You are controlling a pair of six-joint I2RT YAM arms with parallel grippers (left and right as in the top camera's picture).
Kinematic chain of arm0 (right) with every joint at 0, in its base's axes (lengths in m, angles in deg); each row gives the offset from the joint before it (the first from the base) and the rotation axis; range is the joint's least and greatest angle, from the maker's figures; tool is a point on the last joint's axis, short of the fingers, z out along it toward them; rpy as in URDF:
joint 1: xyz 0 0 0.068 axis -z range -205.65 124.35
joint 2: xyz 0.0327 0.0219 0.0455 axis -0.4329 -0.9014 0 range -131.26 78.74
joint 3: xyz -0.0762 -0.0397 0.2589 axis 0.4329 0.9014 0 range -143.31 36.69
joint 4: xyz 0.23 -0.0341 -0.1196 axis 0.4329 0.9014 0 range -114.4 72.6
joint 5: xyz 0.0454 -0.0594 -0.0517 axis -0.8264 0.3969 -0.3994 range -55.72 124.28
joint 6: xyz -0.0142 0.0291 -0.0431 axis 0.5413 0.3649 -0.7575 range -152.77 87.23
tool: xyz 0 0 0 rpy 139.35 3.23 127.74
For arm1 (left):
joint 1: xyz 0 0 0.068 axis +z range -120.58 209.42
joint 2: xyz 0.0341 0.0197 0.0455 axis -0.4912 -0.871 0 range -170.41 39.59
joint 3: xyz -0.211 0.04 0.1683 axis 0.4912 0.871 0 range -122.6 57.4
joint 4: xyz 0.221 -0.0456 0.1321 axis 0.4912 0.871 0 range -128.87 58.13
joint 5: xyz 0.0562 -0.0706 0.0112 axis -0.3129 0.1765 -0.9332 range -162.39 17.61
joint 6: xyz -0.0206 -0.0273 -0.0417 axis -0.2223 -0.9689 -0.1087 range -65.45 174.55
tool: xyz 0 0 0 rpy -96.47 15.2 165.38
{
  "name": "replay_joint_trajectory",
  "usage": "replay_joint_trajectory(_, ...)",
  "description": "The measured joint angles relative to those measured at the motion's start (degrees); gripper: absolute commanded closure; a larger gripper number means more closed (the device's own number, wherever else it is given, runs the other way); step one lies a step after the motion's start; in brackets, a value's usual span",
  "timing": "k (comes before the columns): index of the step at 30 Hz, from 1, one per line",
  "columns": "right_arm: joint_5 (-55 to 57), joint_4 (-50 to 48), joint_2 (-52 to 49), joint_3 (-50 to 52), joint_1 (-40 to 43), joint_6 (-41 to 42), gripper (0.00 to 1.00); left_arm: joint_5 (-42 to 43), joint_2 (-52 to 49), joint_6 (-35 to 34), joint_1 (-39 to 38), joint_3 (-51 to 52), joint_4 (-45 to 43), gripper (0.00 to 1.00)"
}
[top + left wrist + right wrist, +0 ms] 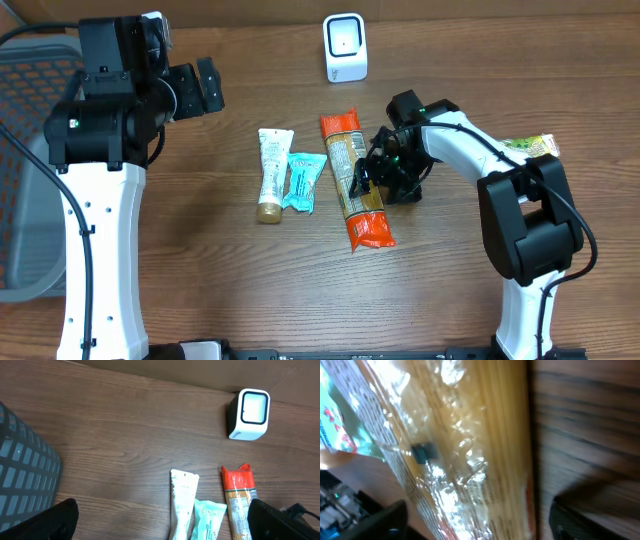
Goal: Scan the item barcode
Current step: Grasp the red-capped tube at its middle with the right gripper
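1. Barcode scanner: a small white unit with a dark-rimmed, rounded window. It stood upright at the far side of the wooden table, apart from the items.
2. Spaghetti packet: a long clear pack with orange ends and a printed label. It lay flat, one end toward the scanner and the near end angled slightly right.
3. Teal sachet: small and flat, between the spaghetti packet and the tube.
4. Tube: pale with green print, its gold cap at the near end. It lay flat, leftmost in the row.
5. Green-and-yellow packet: far right and partly hidden.
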Motion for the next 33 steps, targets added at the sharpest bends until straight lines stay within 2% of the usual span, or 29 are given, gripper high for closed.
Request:
replay_joint_trajectory(2,-0.15,-0.17,-0.42,-0.04,-0.20,1.03,0.52,0.00,0.00,0.00,0.00,0.00,0.02,0.00)
replay_joint_trajectory(3,0.15,-0.37,-1.07,-0.02,-0.31,1.68,0.64,0.00,0.00,0.00,0.00,0.00,0.02,0.00)
replay_joint_trajectory(6,-0.90,-0.42,-1.49,-0.02,-0.31,2.62,0.82,0.00,0.00,0.00,0.00,0.00,0.00,0.00)
replay_joint_trajectory(7,-1.33,-0.39,-1.49,-0.04,-0.33,2.71,0.92,0.00,0.00,0.00,0.00,0.00,0.02,0.00)
replay_joint_trajectory(8,-2.16,-0.42,-1.46,-0.09,-0.35,1.97,0.96,0.00,0.00,0.00,0.00,0.00,0.00,0.00)
replay_joint_trajectory(12,-3.06,-0.26,-1.44,-0.76,-0.48,2.67,0.96,0.00,0.00,0.00,0.00,0.00,0.02,0.00)
replay_joint_trajectory(15,1.09,2.29,-1.49,-3.65,-1.05,2.97,0.96,0.00,0.00,0.00,0.00,0.00,0.00,0.00)
replay_joint_trajectory(18,12.13,7.76,-0.61,-8.02,-2.23,4.17,0.96,0.00,0.00,0.00,0.00,0.00,0.00,0.01)
replay_joint_trajectory(24,44.02,19.28,3.34,-10.45,-9.44,12.66,0.96,0.00,0.00,0.00,0.00,0.00,0.00,0.00)
replay_joint_trajectory(29,54.27,18.27,0.61,-10.23,-17.16,15.34,0.96,0.00,0.00,0.00,0.00,0.00,0.02,0.00)
replay_joint_trajectory(31,56.04,18.16,-1.46,-10.23,-19.63,15.54,0.91,0.00,0.00,0.00,0.00,0.00,0.02,0.00)
replay_joint_trajectory(33,58.16,18.40,-3.13,-10.23,-22.67,15.78,0.77,0.00,0.00,0.00,0.00,0.00,0.02,0.00)
